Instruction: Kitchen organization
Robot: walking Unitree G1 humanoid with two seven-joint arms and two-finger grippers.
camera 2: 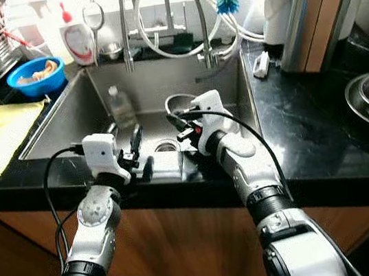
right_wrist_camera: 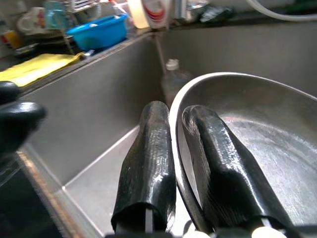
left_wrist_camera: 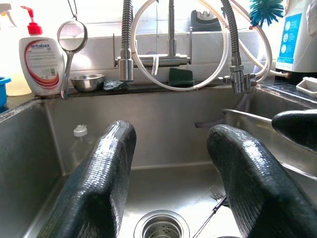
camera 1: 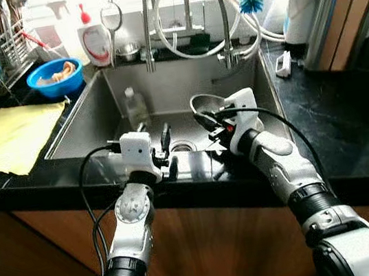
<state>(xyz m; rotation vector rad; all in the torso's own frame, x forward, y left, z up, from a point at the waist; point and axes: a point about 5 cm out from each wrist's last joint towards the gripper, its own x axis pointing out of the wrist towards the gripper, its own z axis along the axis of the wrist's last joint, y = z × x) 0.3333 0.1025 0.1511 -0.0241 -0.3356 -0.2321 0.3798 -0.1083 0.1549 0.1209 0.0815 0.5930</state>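
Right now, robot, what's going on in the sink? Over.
Right gripper shut on the steel bowl rim, over the sink. Left gripper open, empty, at the front edge. Clear bottle and fork lie below.

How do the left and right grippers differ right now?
The left gripper is open and holds nothing; the right gripper is shut on the rim of the steel bowl. The left sits near the sink's front edge, the right farther in. Both hang over the sink.
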